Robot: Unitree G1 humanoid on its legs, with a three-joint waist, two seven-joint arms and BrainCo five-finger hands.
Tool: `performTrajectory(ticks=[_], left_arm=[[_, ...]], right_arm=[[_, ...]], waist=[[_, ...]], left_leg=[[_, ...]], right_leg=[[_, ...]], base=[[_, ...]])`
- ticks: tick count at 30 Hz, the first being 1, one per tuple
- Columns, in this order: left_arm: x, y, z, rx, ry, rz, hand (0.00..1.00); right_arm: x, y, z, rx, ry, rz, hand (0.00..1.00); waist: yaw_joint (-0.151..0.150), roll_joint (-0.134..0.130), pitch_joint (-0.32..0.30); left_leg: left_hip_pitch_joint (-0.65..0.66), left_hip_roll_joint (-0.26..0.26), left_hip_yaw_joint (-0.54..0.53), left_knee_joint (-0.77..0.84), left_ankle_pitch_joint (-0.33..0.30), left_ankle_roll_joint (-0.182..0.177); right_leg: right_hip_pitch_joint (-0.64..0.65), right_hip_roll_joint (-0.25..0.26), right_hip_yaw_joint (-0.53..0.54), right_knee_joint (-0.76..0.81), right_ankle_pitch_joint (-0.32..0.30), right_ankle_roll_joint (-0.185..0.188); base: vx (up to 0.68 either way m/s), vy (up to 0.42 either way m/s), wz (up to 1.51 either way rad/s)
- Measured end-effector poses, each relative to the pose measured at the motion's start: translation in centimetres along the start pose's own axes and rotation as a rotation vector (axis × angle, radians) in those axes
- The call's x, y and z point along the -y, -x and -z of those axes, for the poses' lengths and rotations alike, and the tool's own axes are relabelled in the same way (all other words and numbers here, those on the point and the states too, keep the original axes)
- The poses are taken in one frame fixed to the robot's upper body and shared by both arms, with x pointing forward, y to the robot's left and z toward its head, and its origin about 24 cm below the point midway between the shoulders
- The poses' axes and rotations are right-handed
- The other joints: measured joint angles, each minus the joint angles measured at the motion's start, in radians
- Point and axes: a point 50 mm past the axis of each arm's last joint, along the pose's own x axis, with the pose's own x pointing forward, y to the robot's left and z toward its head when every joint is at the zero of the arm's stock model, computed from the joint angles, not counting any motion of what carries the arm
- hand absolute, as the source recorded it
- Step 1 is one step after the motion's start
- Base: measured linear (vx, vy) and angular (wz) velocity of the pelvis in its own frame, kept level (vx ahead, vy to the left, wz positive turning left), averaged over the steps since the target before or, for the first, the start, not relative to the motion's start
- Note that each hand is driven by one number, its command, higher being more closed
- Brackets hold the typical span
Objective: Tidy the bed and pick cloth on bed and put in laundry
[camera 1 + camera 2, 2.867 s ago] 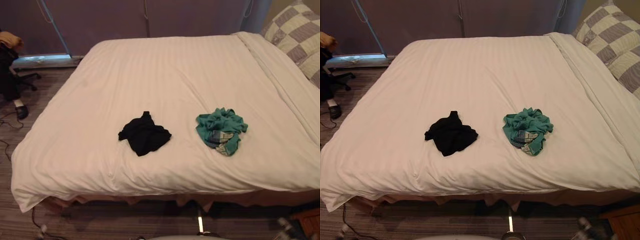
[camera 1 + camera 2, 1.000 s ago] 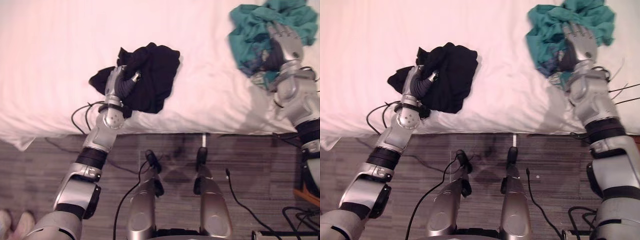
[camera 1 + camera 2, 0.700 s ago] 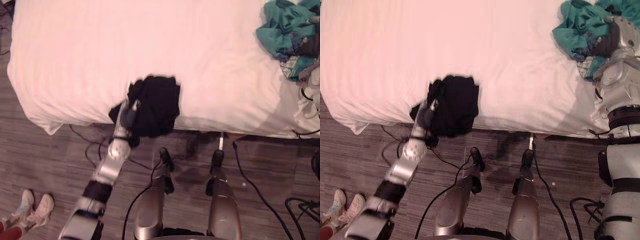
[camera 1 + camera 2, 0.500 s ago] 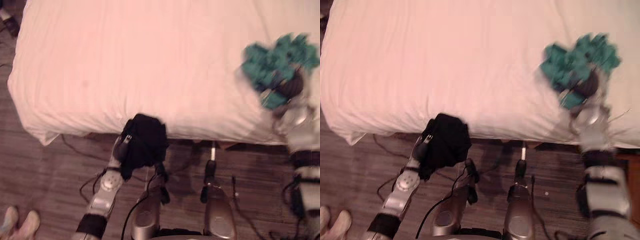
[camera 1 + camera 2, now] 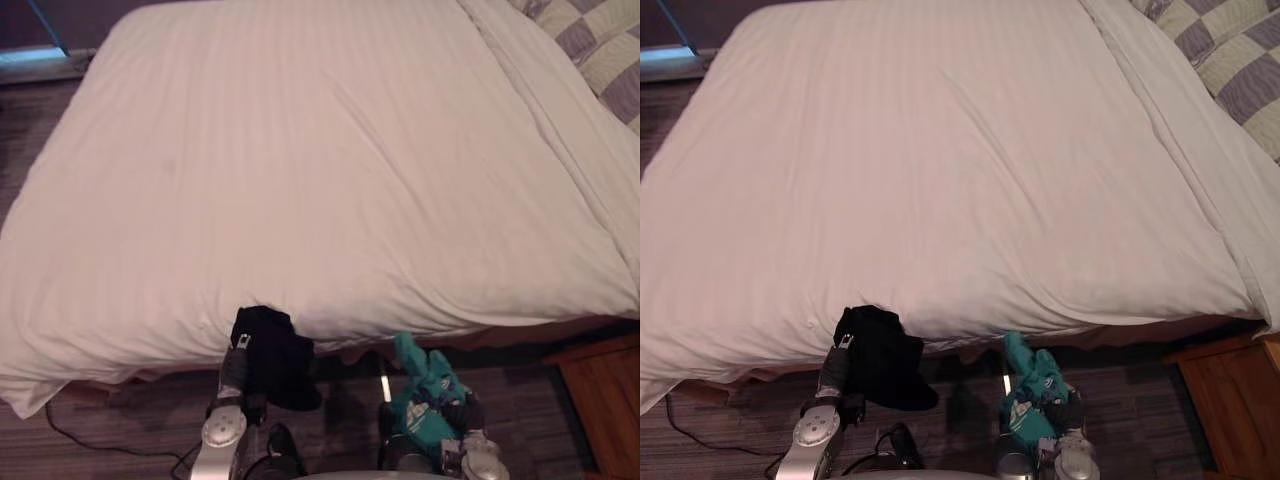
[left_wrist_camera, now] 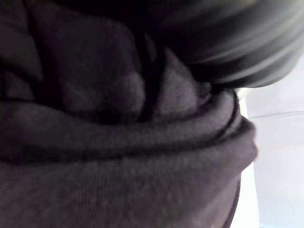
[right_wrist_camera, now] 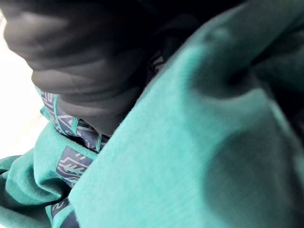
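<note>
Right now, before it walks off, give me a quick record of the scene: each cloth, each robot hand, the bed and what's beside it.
black cloth: bunched at the left robot hand, off the bed, in front of its near edge
teal cloth: bunched at the right robot hand, off the bed, below its near edge
bed: white cover spread smooth
pillow: checked, at the far right corner
wooden cabinet: beside the bed's near right corner
task stage: both cloths lifted, not yet in laundry

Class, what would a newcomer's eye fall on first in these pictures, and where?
A wide, smooth white bed lies ahead. Below its near edge, the left robot hand holds a black cloth and the right robot hand a teal cloth, both off the bed.
</note>
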Motion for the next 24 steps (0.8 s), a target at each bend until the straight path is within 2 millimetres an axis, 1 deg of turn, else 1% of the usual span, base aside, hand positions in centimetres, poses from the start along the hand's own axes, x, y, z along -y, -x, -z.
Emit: performTrajectory(ticks=[2, 3, 4, 5, 6, 7, 8, 9, 10, 11, 12, 13, 14, 15, 16, 17, 18, 19, 20, 21, 22, 23, 24], left_arm=[[0.3, 0.2, 0.4, -0.019, 0.053, -0.002, 1.00], [0.6, 0.2, 0.3, -0.021, 0.092, -0.002, 1.00], [0.8, 0.3, 0.3, -0.021, 0.113, -0.004, 1.00], [0.9, 0.3, 0.3, -0.024, 0.120, -0.006, 1.00], [1.0, 0.3, 0.3, -0.025, 0.124, -0.007, 1.00], [0.9, 0.2, 0.3, -0.023, 0.134, -0.022, 1.00], [0.9, 0.2, 0.3, -0.026, 0.144, -0.035, 1.00], [0.8, 0.2, 0.4, -0.031, 0.160, -0.056, 1.00], [0.3, 0.6, 1.0, -0.054, 0.161, -0.086, 1.00], [0.3, 0.6, 1.2, -0.062, 0.162, -0.091, 1.00], [0.1, 0.6, 1.3, -0.068, 0.167, -0.098, 1.00], [-0.2, 0.7, 1.3, -0.063, 0.175, -0.115, 1.00], [-0.4, 0.7, 1.3, -0.068, 0.185, -0.127, 1.00], [-1.1, 0.8, 1.7, -0.080, 0.197, -0.157, 1.00], [-1.5, 0.8, 1.8, -0.090, 0.190, -0.178, 1.00], [-1.5, 0.8, 1.9, -0.096, 0.189, -0.179, 1.00], [-1.8, 0.7, 1.8, -0.097, 0.177, -0.186, 1.00], [-2.3, 0.5, 1.6, -0.089, 0.158, -0.188, 1.00], [-2.4, 0.4, 1.6, -0.094, 0.134, -0.190, 1.00], [-2.3, 0.4, 1.7, -0.100, 0.127, -0.182, 1.00], [-2.0, 0.5, 2.1, -0.115, 0.131, -0.174, 1.00], [-1.5, 0.6, 2.6, -0.141, 0.134, -0.157, 1.00], [-1.2, 0.6, 2.9, -0.154, 0.129, -0.145, 1.00]], right_arm=[[-1.3, -0.6, 0.0, -0.006, 0.048, -0.083, 1.00], [-2.2, -1.1, -0.3, -0.006, 0.080, -0.132, 1.00], [-2.5, -1.4, -0.6, 0.004, 0.092, -0.149, 1.00], [-2.7, -1.5, -0.9, 0.014, 0.093, -0.153, 1.00], [-2.9, -1.8, -1.5, 0.033, 0.096, -0.153, 1.00], [-2.8, -2.3, -2.3, 0.063, 0.121, -0.142, 1.00], [-2.6, -2.6, -2.8, 0.077, 0.135, -0.134, 1.00], [-2.3, -3.2, -3.6, 0.101, 0.161, -0.114, 1.00], [-2.0, -3.6, -4.3, 0.127, 0.189, -0.093, 1.00], [-1.7, -3.7, -4.7, 0.140, 0.202, -0.079, 1.00], [-1.3, -3.9, -5.0, 0.150, 0.217, -0.057, 1.00], [-1.6, -4.0, -5.5, 0.170, 0.222, -0.059, 1.00], [-1.8, -4.0, -5.9, 0.184, 0.213, -0.061, 1.00], [-2.1, -4.0, -6.4, 0.202, 0.199, -0.062, 1.00], [-2.5, -4.0, -6.7, 0.206, 0.173, -0.062, 1.00], [-2.5, -3.9, -6.6, 0.201, 0.164, -0.059, 1.00], [-2.8, -3.8, -6.4, 0.192, 0.140, -0.058, 1.00], [-3.6, -3.6, -6.6, 0.193, 0.107, -0.069, 1.00], [-4.2, -3.0, -6.7, 0.197, 0.054, -0.075, 1.00], [-4.3, -2.8, -6.5, 0.193, 0.036, -0.073, 1.00], [-4.3, -2.7, -6.1, 0.179, 0.011, -0.064, 1.00], [-3.9, -2.5, -5.6, 0.160, -0.017, -0.040, 1.00], [-3.7, -2.4, -5.3, 0.148, -0.024, -0.027, 1.00]], waist=[[0.024, 0.004, -0.014], [0.029, 0.008, -0.016], [0.038, 0.010, -0.017], [0.046, 0.012, -0.019], [0.056, 0.011, -0.020], [0.062, -0.004, -0.018], [0.068, -0.002, -0.017], [0.083, 0.021, -0.021], [0.078, 0.029, -0.024], [0.078, 0.036, -0.030], [0.081, 0.051, -0.039], [0.104, 0.038, -0.039], [0.110, 0.033, -0.041], [0.117, 0.031, -0.041], [0.119, 0.017, -0.036], [0.117, 0.010, -0.035], [0.106, -0.002, -0.030], [0.093, -0.014, -0.022], [0.072, -0.022, -0.020], [0.067, -0.027, -0.016], [0.057, -0.022, -0.011], [0.047, -0.034, -0.007], [0.042, -0.035, -0.007]], left_leg=[[-0.012, -0.002, -0.028, 0.000, 0.001, -0.001], [-0.047, -0.006, -0.088, 0.002, 0.002, -0.007], [-0.078, -0.008, -0.120, 0.007, 0.000, -0.003], [-0.098, -0.007, -0.119, 0.006, -0.009, 0.007], [-0.128, 0.000, -0.068, 0.010, -0.042, 0.057], [-0.161, 0.023, 0.095, 0.079, -0.090, 0.119], [-0.181, 0.058, 0.191, 0.132, -0.100, 0.135], [-0.192, 0.130, 0.369, 0.214, -0.108, 0.157], [-0.177, 0.183, 0.540, 0.287, -0.102, 0.164], [-0.173, 0.191, 0.586, 0.298, -0.082, 0.167], [-0.186, 0.178, 0.579, 0.300, -0.057, 0.155], [-0.211, 0.116, 0.506, 0.273, -0.060, 0.162], [-0.224, 0.097, 0.471, 0.263, -0.064, 0.169], [-0.246, 0.066, 0.403, 0.262, -0.075, 0.185], [-0.248, 0.016, 0.316, 0.257, -0.086, 0.201], [-0.248, -0.008, 0.267, 0.251, -0.089, 0.206], [-0.248, -0.032, 0.195, 0.246, -0.096, 0.215], [-0.249, -0.047, 0.122, 0.238, -0.097, 0.217], [-0.233, -0.071, 0.031, 0.212, -0.094, 0.221], [-0.213, -0.083, 0.007, 0.195, -0.088, 0.221], [-0.190, -0.103, -0.032, 0.178, -0.080, 0.211], [-0.152, -0.135, -0.086, 0.154, -0.077, 0.206], [-0.139, -0.146, -0.111, 0.144, -0.075, 0.202]], right_leg=[[0.007, -0.006, -0.029, -0.001, -0.002, -0.001], [0.019, -0.017, -0.092, 0.005, -0.017, 0.002], [0.021, -0.026, -0.142, 0.018, -0.027, 0.008], [0.024, -0.032, -0.183, 0.024, -0.027, 0.006], [0.043, -0.049, -0.282, 0.019, -0.026, 0.006], [0.074, -0.091, -0.412, 0.011, -0.033, 0.011], [0.084, -0.107, -0.464, 0.017, -0.036, 0.012], [0.109, -0.110, -0.555, 0.037, -0.050, 0.023], [0.166, -0.121, -0.683, 0.057, -0.067, 0.045], [0.193, -0.124, -0.739, 0.062, -0.067, 0.045], [0.231, -0.140, -0.836, 0.079, -0.068, 0.045], [0.265, -0.168, -0.924, 0.107, -0.067, 0.045], [0.280, -0.183, -0.960, 0.131, -0.067, 0.045], [0.285, -0.234, -1.008, 0.236, -0.068, 0.045], [0.299, -0.338, -1.034, 0.444, -0.053, 0.012], [0.300, -0.380, -1.016, 0.530, -0.043, -0.069], [0.262, -0.404, -0.900, 0.664, -0.076, -0.171], [0.175, -0.359, -0.703, 0.752, -0.162, -0.136], [0.052, -0.240, -0.451, 0.768, -0.255, -0.096], [0.015, -0.201, -0.367, 0.743, -0.287, -0.086], [-0.021, -0.149, -0.279, 0.685, -0.316, -0.069], [-0.069, -0.097, -0.167, 0.592, -0.344, -0.057], [-0.099, -0.064, -0.095, 0.541, -0.347, -0.054]], base=[[-0.04, -0.016, 0.50], [-0.08, -0.015, 1.19], [-0.07, -0.008, 1.50], [-0.01, 0.015, 1.74], [0.02, 0.042, 2.55], [0.04, 0.062, 2.70], [0.06, 0.129, 2.69], [0.11, 0.171, 2.61], [0.13, 0.187, 2.64], [0.19, 0.207, 2.87], [0.20, 0.256, 2.38], [0.16, 0.217, 2.19], [0.20, 0.234, 1.83], [0.22, 0.220, 1.93], [0.28, 0.262, 1.98], [0.27, 0.207, 2.04], [0.27, 0.098, 1.94], [0.32, 0.028, 2.52], [0.27, -0.047, 2.11], [0.23, -0.053, 1.79], [0.28, -0.070, 1.39], [0.26, -0.072, 1.32], [0.29, -0.119, 1.36]])
